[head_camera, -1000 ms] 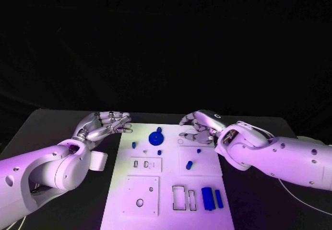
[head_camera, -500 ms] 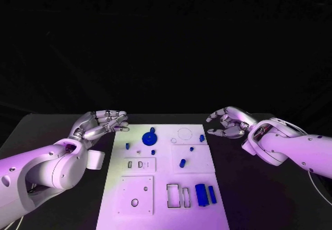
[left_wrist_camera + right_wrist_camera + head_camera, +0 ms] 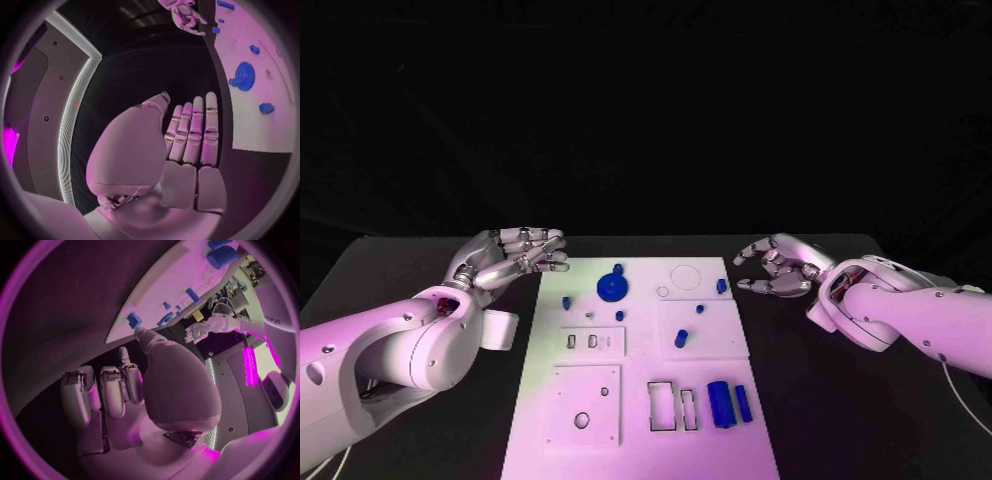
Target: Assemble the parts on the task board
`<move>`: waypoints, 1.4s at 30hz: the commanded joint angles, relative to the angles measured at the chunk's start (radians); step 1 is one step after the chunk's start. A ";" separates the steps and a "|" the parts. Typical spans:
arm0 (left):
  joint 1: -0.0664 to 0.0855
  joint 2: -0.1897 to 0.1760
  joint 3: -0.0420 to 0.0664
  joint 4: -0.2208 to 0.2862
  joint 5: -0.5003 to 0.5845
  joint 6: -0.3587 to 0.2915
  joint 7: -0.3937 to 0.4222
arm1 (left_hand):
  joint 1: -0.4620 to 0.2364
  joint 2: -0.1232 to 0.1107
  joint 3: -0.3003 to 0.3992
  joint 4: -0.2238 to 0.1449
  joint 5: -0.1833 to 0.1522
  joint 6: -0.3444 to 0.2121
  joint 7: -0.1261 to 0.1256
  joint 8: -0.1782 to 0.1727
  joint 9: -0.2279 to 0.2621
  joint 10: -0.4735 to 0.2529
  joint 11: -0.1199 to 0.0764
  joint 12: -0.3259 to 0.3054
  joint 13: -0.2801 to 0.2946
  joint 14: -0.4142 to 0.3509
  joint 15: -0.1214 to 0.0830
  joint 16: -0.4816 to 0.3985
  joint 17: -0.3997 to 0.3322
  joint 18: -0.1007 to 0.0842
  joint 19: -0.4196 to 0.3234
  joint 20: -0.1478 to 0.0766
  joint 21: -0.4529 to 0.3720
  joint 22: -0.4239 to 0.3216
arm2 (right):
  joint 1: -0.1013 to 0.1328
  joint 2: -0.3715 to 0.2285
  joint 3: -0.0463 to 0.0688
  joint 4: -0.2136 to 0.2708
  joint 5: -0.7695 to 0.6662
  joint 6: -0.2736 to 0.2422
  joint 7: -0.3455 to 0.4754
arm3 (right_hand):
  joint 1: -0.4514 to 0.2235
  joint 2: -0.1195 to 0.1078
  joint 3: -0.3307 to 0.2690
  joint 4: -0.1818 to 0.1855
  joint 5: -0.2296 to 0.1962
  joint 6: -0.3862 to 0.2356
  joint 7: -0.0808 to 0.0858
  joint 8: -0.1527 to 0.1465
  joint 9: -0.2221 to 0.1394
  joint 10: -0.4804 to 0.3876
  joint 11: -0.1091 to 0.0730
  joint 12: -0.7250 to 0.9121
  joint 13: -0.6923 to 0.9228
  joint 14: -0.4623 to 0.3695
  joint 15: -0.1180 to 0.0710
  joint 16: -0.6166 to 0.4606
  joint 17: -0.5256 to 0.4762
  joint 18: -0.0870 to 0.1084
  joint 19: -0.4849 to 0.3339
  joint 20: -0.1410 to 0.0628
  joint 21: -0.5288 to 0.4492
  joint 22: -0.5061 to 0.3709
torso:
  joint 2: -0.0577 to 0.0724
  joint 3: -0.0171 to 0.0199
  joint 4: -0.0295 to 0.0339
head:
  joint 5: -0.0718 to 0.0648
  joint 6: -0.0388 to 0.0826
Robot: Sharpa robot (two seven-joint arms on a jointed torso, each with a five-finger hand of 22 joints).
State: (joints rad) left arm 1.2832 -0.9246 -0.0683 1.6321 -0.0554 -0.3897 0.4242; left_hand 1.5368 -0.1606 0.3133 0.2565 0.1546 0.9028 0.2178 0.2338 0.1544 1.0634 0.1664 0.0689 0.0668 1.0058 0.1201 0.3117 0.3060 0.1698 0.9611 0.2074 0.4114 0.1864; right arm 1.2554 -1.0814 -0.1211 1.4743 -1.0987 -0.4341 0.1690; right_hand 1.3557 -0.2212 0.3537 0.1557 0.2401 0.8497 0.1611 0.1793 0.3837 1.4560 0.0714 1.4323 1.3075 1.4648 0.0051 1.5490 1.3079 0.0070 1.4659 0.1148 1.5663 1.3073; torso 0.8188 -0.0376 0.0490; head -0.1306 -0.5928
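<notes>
The white task board point(image 3: 639, 445) lies in the middle of the table. On it sit a blue disc with a knob point(image 3: 612, 288), several small blue pegs such as one near the right edge point(image 3: 720, 286), and two long blue bars point(image 3: 728, 403). My left hand point(image 3: 514, 252) hovers off the board's far left corner, fingers slightly bent, holding nothing point(image 3: 190, 135). My right hand point(image 3: 776, 268) is off the board's far right side, its fingers loosely curved and nothing in them point(image 3: 119, 390). The left wrist view shows the disc point(image 3: 244, 76) beside the fingertips.
Rectangular slots point(image 3: 672, 407) are cut next to the long bars. A square plate with a hole point(image 3: 581, 405) lies at the board's near left. Black table point(image 3: 877, 420) spreads on both sides of the board.
My right hand has drawn back from over the board's far right part to the table beside it. A small blue peg now shows near that edge. The left hand has hardly moved.
</notes>
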 commanded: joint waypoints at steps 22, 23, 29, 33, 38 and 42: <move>0.000 0.001 0.000 -0.001 0.000 0.016 0.007 | 0.012 0.001 0.007 0.000 -0.004 -0.004 0.003 -0.006 -0.002 -0.005 0.002 -0.005 -0.001 -0.009 -0.001 -0.004 0.001 0.007 -0.009 0.001 0.005 0.001 | -0.039 0.070 -0.001 -0.032 0.008 0.023 -0.001 | 0.003 0.009 0.025 -0.007 0.004 0.031 -0.002 0.004 0.008 0.010 0.004 0.008 0.137 0.093 -0.002 0.004 0.207 -0.007 0.105 -0.004 0.004 0.263 | -0.001 -0.0021 -0.0024 | 0.012 -0.005; 0.000 0.001 0.000 -0.001 0.000 0.016 0.007 | 0.012 0.001 0.007 0.000 -0.004 -0.004 0.003 -0.006 -0.002 -0.005 0.002 -0.005 -0.001 -0.009 -0.001 -0.004 0.001 0.007 -0.009 0.001 0.005 0.001 | -0.039 0.071 -0.001 -0.033 0.010 0.021 -0.002 | 0.003 0.009 0.025 -0.007 0.004 0.031 -0.002 0.004 0.008 0.010 0.004 0.008 0.137 0.093 -0.002 0.004 0.207 -0.007 0.105 -0.004 0.004 0.263 | -0.001 -0.0023 -0.0023 | 0.013 -0.003; 0.000 0.001 0.000 -0.001 0.000 0.016 0.006 | 0.012 0.001 0.008 -0.001 -0.004 -0.003 0.003 -0.006 -0.002 -0.005 0.002 -0.005 -0.001 -0.010 -0.001 -0.005 0.002 0.007 -0.011 0.002 0.006 0.002 | -0.040 0.079 -0.001 -0.036 0.021 0.008 -0.007 | 0.001 0.022 0.044 -0.008 -0.005 0.050 -0.002 0.007 0.010 0.015 0.003 0.015 0.143 0.095 -0.003 0.006 0.212 -0.007 0.105 -0.005 0.004 0.264 | -0.001 -0.0027 -0.0003 | 0.013 -0.003; 0.001 0.000 0.000 -0.001 0.000 0.016 0.005 | 0.012 0.001 0.008 -0.001 -0.004 -0.003 0.003 -0.006 -0.002 -0.005 0.002 -0.005 -0.001 -0.010 -0.001 -0.005 0.002 0.007 -0.011 0.002 0.006 0.002 | -0.040 0.084 -0.001 -0.039 0.024 0.005 -0.009 | -0.001 0.028 0.053 -0.009 -0.010 0.061 -0.003 0.009 0.012 0.018 0.003 0.018 0.146 0.095 -0.003 0.006 0.214 -0.007 0.105 -0.005 0.004 0.264 | -0.001 -0.0022 -0.0014 | 0.014 -0.005; 0.001 0.000 0.000 0.000 0.000 0.016 0.004 | 0.012 0.001 0.008 -0.001 -0.004 -0.003 0.003 -0.006 -0.002 -0.005 0.002 -0.005 -0.001 -0.010 -0.001 -0.005 0.002 0.007 -0.011 0.002 0.006 0.002 | -0.040 0.090 0.000 -0.044 0.025 0.000 -0.010 | -0.002 0.038 0.071 -0.014 -0.014 0.090 -0.006 0.020 0.017 0.023 0.000 0.023 0.151 0.096 -0.006 0.007 0.216 -0.007 0.105 -0.007 0.004 0.264 | -0.001 -0.0015 -0.0013 | 0.013 -0.005; 0.001 -0.001 0.000 0.000 0.000 0.017 0.003 | 0.012 0.001 0.008 -0.001 -0.004 -0.003 0.003 -0.007 -0.002 -0.005 0.002 -0.005 -0.001 -0.010 -0.001 -0.005 0.003 0.007 -0.011 0.002 0.007 0.003 | -0.040 0.098 0.000 -0.046 0.026 -0.005 -0.010 | -0.002 0.046 0.082 -0.018 -0.025 0.109 -0.012 0.028 0.021 0.025 -0.004 0.025 0.153 0.096 -0.010 0.007 0.217 -0.007 0.105 -0.010 0.004 0.264 | -0.001 -0.0011 -0.0018 | 0.014 -0.006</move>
State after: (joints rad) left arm 1.2831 -0.9265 -0.0685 1.6298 -0.0554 -0.3891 0.4231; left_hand 1.5368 -0.1606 0.3162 0.2536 0.1546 0.9028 0.2178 0.2338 0.1544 1.0634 0.1663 0.0689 0.0668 1.0021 0.1164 0.3117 0.3074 0.1698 0.9575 0.2111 0.4114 0.1878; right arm 1.2162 -0.9864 -0.1214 1.4285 -1.0757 -0.4324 0.1626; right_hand 1.3522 -0.1821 0.4301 0.1376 0.2203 0.9529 0.1479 0.2046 0.4035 1.4650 0.0696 1.4541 1.3074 1.4674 0.0026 1.5529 1.3076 0.0070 1.4659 0.1148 1.5663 1.3077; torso 0.8179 -0.0391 0.0476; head -0.1170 -0.5980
